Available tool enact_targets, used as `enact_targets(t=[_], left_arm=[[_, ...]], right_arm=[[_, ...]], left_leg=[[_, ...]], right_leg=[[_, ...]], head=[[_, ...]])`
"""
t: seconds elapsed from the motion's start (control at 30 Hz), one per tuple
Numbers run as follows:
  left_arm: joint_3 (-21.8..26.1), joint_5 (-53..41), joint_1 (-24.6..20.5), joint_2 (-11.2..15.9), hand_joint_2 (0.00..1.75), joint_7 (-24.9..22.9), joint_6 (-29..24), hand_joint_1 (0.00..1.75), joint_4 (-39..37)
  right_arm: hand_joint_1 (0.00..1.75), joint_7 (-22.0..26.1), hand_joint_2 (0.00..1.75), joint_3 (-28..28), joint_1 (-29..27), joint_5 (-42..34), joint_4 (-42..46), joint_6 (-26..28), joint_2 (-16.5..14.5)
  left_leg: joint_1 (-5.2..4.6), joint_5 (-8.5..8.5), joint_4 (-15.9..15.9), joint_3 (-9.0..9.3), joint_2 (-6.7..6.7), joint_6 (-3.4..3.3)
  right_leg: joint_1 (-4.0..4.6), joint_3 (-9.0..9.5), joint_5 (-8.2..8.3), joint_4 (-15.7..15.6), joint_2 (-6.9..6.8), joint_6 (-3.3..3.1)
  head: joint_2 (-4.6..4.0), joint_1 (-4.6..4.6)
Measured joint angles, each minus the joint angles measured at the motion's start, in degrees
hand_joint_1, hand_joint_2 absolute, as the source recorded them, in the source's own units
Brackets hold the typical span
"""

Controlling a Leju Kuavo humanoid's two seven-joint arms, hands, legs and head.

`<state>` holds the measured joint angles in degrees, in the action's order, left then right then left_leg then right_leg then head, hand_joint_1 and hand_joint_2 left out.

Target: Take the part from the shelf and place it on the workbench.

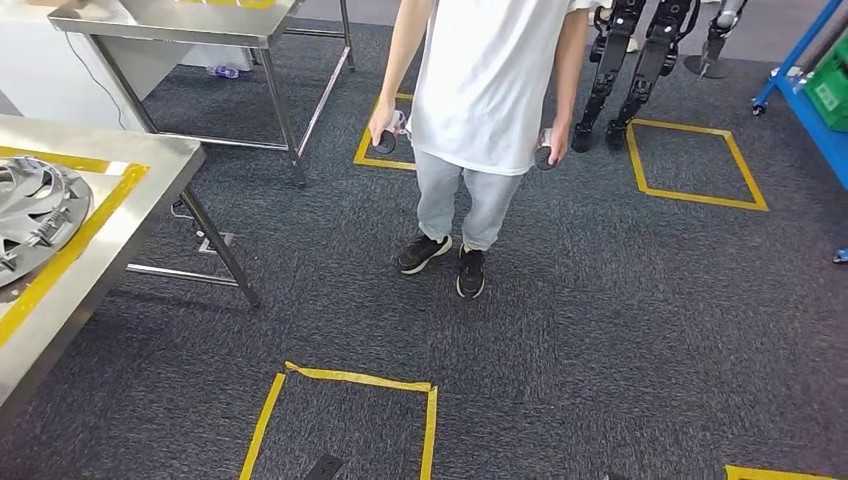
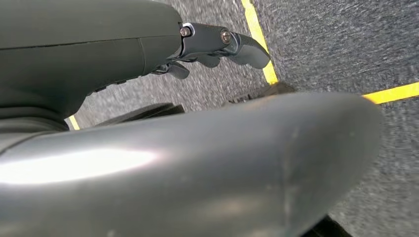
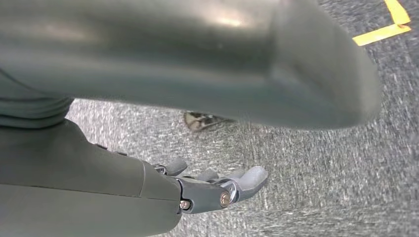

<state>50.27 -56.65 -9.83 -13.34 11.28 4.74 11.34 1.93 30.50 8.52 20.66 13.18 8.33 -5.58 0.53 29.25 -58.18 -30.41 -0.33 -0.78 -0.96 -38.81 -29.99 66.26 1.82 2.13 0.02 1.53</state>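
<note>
- Fingers on the left hand [image 2: 217,47] are loosely spread over the carpet, gripping nothing; arm looks like it's hanging at the side.
- Far left, the workbench [image 1: 150,165] has a silver wheel-cover part [image 1: 35,215] lying inside its yellow tape outline by the near-left edge. Can't say if that's the part to be moved.
- Middle: a person [image 1: 480,90] stands on the floor, a controller in each hand.
- Far right, a blue shelf [image 1: 815,125] at the edge, with a green crate.
- Right hand [image 3: 217,185] also hangs with fingers apart, nothing held.
- My guess: still the walking stage. Next it needs to face the shelf and get in reach.
</note>
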Motion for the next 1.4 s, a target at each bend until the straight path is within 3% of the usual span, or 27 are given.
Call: enact_targets(t=[0.07, 0.1, 0.13, 0.17, 0.23, 0.27, 0.3, 0.37, 0.4, 0.47, 0.53, 0.6, 0.63, 0.67, 0.73, 0.8, 0.87, 0.9, 0.93, 0.97, 1.03, 1.1, 1.13, 1.2, 1.27, 1.33, 1.4], left_arm=[[0.0, -0.04, 0.15, 0.09, 0.0, -0.13, 0.0, 0.0, 0.0], [0.0, -0.1, 0.15, 0.12, 0.0, -0.22, 0.01, 0.0, 0.0], [0.0, -0.19, 0.12, 0.13, 0.0, -0.32, 0.01, 0.0, 0.0], [0.0, -0.3, 0.07, 0.12, 0.0, -0.39, 0.02, 0.0, 0.0], [0.0, -0.43, -0.02, 0.09, 0.0, -0.46, 0.03, 0.0, 0.0], [0.0, -0.48, -0.05, 0.09, 0.0, -0.48, 0.04, 0.0, 0.0], [0.0, -0.52, -0.12, 0.08, 0.0, -0.51, 0.04, 0.0, 0.0], [0.0, -0.66, -0.32, 0.03, 0.0, -0.6, 0.07, 0.0, 0.01], [0.0, -0.75, -0.41, 0.01, 0.0, -0.64, 0.11, 0.0, 0.01], [0.0, -0.89, -0.43, -0.03, 0.0, -0.72, 0.27, 0.0, 0.01], [0.0, -0.92, -0.21, -0.03, 0.0, -0.8, 0.39, 0.0, -0.02], [0.0, -0.91, 0.0, 0.01, 0.0, -0.84, 0.42, 0.0, -0.03], [0.0, -0.88, 0.03, 0.02, 0.0, -0.83, 0.44, 0.0, -0.03], [0.0, -0.84, 0.01, 0.03, 0.0, -0.83, 0.46, 0.0, -0.03], [0.0, -0.78, -0.03, 0.01, 0.0, -0.81, 0.49, 0.0, -0.05], [0.0, -0.77, -0.1, -0.03, 0.0, -0.81, 0.51, 0.0, -0.11], [0.01, -0.77, -0.14, -0.07, 0.0, -0.81, 0.54, 0.0, -0.15], [0.02, -0.77, -0.16, -0.1, 0.0, -0.81, 0.56, 0.0, -0.15], [0.02, -0.77, -0.17, -0.18, 0.0, -0.79, 0.59, 0.0, -0.15], [0.02, -0.76, -0.17, -0.24, 0.0, -0.77, 0.61, 0.0, -0.15], [0.03, -0.75, 0.0, -0.3, 0.0, -0.75, 0.63, 0.0, -0.15], [0.04, -0.75, 0.23, -0.27, 0.0, -0.8, 0.63, 0.0, -0.15], [0.04, -0.75, 0.26, -0.27, 0.0, -0.81, 0.63, 0.0, -0.15], [0.04, -0.75, 0.23, -0.31, 0.0, -0.81, 0.63, 0.0, -0.15], [0.04, -0.75, 0.21, -0.37, 0.0, -0.8, 0.63, 0.0, -0.15], [0.04, -0.74, 0.15, -0.43, 0.0, -0.8, 0.62, 0.0, -0.15], [0.04, -0.73, -0.02, -0.53, 0.0, -0.81, 0.61, 0.0, -0.15]], right_arm=[[0.0, -0.04, 0.0, 0.03, 0.13, 0.02, 0.0, 0.0, -0.01], [0.0, -0.06, 0.0, 0.06, 0.02, 0.02, 0.0, 0.0, -0.01], [0.0, -0.09, 0.0, 0.1, -0.11, 0.02, 0.0, 0.0, 0.0], [0.0, -0.11, 0.0, 0.16, -0.21, 0.02, 0.0, 0.0, 0.01], [0.0, -0.12, 0.0, 0.27, -0.17, 0.03, 0.0, 0.0, 0.01], [0.0, -0.13, 0.0, 0.32, -0.07, 0.04, 0.0, 0.0, 0.01], [0.0, -0.14, 0.0, 0.36, -0.03, 0.07, 0.0, 0.0, 0.01], [0.0, -0.21, 0.0, 0.45, -0.17, 0.11, 0.0, 0.02, 0.03], [0.0, -0.28, 0.0, 0.51, -0.31, 0.17, -0.01, 0.03, 0.04], [0.0, -0.49, 0.0, 0.58, -0.38, 0.32, -0.02, 0.11, 0.06], [0.0, -0.74, 0.0, 0.61, -0.29, 0.52, -0.02, 0.15, 0.06], [0.0, -0.94, 0.0, 0.65, -0.42, 0.76, -0.02, 0.19, 0.06], [0.0, -0.99, 0.0, 0.69, -0.52, 0.87, -0.02, 0.22, 0.06], [0.0, -0.99, 0.0, 0.74, -0.59, 0.92, -0.02, 0.25, 0.06], [0.0, -0.98, 0.0, 0.83, -0.59, 0.96, -0.02, 0.26, 0.07], [0.0, -1.01, 0.0, 0.87, -0.56, 1.02, -0.02, 0.3, 0.1], [0.0, -1.11, 0.0, 0.92, -0.75, 1.23, -0.02, 0.38, 0.16], [0.0, -1.19, 0.0, 0.96, -0.93, 1.37, -0.03, 0.42, 0.2], [0.0, -1.27, 0.0, 1.0, -1.06, 1.51, -0.05, 0.46, 0.23], [0.0, -1.32, 0.0, 1.03, -1.11, 1.65, -0.07, 0.49, 0.26], [0.0, -1.35, 0.0, 1.06, -1.0, 1.86, -0.09, 0.5, 0.26], [0.0, -1.37, 0.0, 1.09, -1.06, 1.98, -0.1, 0.5, 0.28], [0.0, -1.39, 0.0, 1.11, -1.2, 1.98, -0.11, 0.5, 0.29], [0.0, -1.4, 0.0, 1.2, -1.41, 1.99, -0.13, 0.5, 0.32], [0.0, -1.37, 0.0, 1.27, -1.32, 2.02, -0.13, 0.5, 0.35], [0.0, -1.31, 0.0, 1.33, -1.26, 2.05, -0.13, 0.5, 0.39], [0.0, -1.31, 0.0, 1.37, -1.44, 2.08, -0.13, 0.52, 0.51]], left_leg=[[-0.35, 0.14, -0.02, -0.05, 1.8, -0.28], [-0.47, 0.22, -0.03, -0.03, 2.65, -0.35], [-0.56, 0.31, -0.04, 0.03, 3.42, -0.37], [-0.62, 0.43, -0.04, 0.14, 4.16, -0.34], [-0.86, 0.75, -0.08, 0.42, 5.47, -0.05], [-1.0, 0.92, -0.08, 0.53, 5.98, 0.2], [-1.1, 1.06, -0.05, 0.65, 6.46, 0.47], [-1.15, 1.29, 0.11, 0.96, 7.31, 1.05], [-1.07, 1.54, -0.09, 1.07, 6.84, 1.38], [-0.82, 3.45, -3.01, -0.02, 3.91, 2.04], [-0.51, 6.98, -10.17, -3.44, 1.04, 2.47], [-0.33, 8.52, -15.78, -6.45, 0.49, 2.71], [-0.21, 7.55, -15.6, -6.61, 0.41, 2.79], [-0.03, 5.61, -13.19, -5.69, 0.18, 2.85], [0.48, 1.77, -5.39, -2.37, -2.17, 3.01], [0.67, 0.6, -1.17, -0.66, -4.24, 2.59], [0.41, 0.61, -0.96, -0.62, -3.65, 1.54], [0.33, 0.42, -0.79, -0.53, -2.98, 1.02], [0.3, 0.2, -0.57, -0.44, -2.28, 0.53], [0.28, 0.02, -0.33, -0.38, -1.48, 0.13], [0.01, -0.02, -0.15, -0.41, 0.27, -0.35], [-0.29, 0.11, -0.17, -0.46, 2.17, -0.54], [-0.39, 0.17, -0.17, -0.44, 3.03, -0.59], [-0.49, 0.34, -0.18, -0.26, 4.5, -0.53], [-0.72, 0.62, -0.18, 0.03, 5.7, -0.19], [-0.88, 0.82, -0.11, 0.35, 6.68, 0.41], [-0.78, 0.96, 0.02, 0.66, 7.37, 1.08]], right_leg=[[0.02, -3.46, -2.94, 7.15, -1.2, 0.09], [0.03, -4.07, -3.06, 8.59, -1.36, 0.06], [0.06, -3.46, -2.11, 7.66, -1.54, -0.07], [0.14, -1.69, -0.4, 4.55, -1.94, -0.28], [0.59, 2.72, 2.43, -3.44, -4.28, -0.96], [0.86, 4.08, 3.04, -6.02, -5.16, -1.33], [1.1, 4.61, 3.07, -7.19, -5.67, -1.65], [1.2, 4.58, 3.08, -7.49, -4.63, -2.2], [1.06, 4.68, 3.2, -7.7, -4.07, -2.47], [0.66, 4.92, 3.53, -8.12, -2.87, -3.12], [0.58, 4.93, 3.6, -8.17, -1.49, -3.48], [0.56, 4.93, 3.6, -8.14, 0.16, -3.52], [0.52, 4.95, 3.61, -8.08, 1.02, -3.45], [0.44, 4.97, 3.61, -7.98, 1.88, -3.32], [0.32, 4.81, 3.51, -7.53, 3.51, -2.73], [0.26, 4.33, 3.55, -7.23, 4.86, -1.85], [0.06, 3.93, 3.91, -7.46, 6.03, -0.91], [-0.06, 3.77, 3.96, -7.39, 5.84, -0.59], [-0.05, 3.35, 3.56, -6.73, 4.7, -0.35], [0.03, 2.42, 2.48, -4.96, 3.03, -0.19], [0.22, -0.92, -1.17, 1.88, -0.42, -0.02], [0.19, -3.9, -3.51, 8.22, -1.3, 0.11], [0.18, -3.94, -3.17, 8.62, -1.46, 0.08], [0.25, -0.5, -0.05, 2.82, -2.33, -0.22], [0.68, 3.76, 2.25, -4.75, -4.88, -0.92], [1.14, 5.13, 2.57, -7.51, -6.1, -1.61], [1.08, 5.09, 2.9, -7.8, -4.87, -2.14]], head=[[0.0, -0.14], [0.0, -0.14], [0.0, -0.15], [0.0, -0.15], [0.0, -0.15], [0.0, -0.11], [0.0, -0.08], [0.0, -0.03], [0.0, -0.02], [0.0, 0.18], [0.0, 0.44], [0.0, 0.54], [0.0, 0.56], [0.0, 0.57], [0.0, 0.6], [0.0, 0.6], [0.0, 0.59], [0.0, 0.56], [0.0, 0.45], [0.0, 0.28], [0.0, -0.05], [0.0, -0.11], [0.0, -0.11], [0.0, -0.11], [0.0, -0.09], [0.0, -0.02], [0.0, 0.0]])
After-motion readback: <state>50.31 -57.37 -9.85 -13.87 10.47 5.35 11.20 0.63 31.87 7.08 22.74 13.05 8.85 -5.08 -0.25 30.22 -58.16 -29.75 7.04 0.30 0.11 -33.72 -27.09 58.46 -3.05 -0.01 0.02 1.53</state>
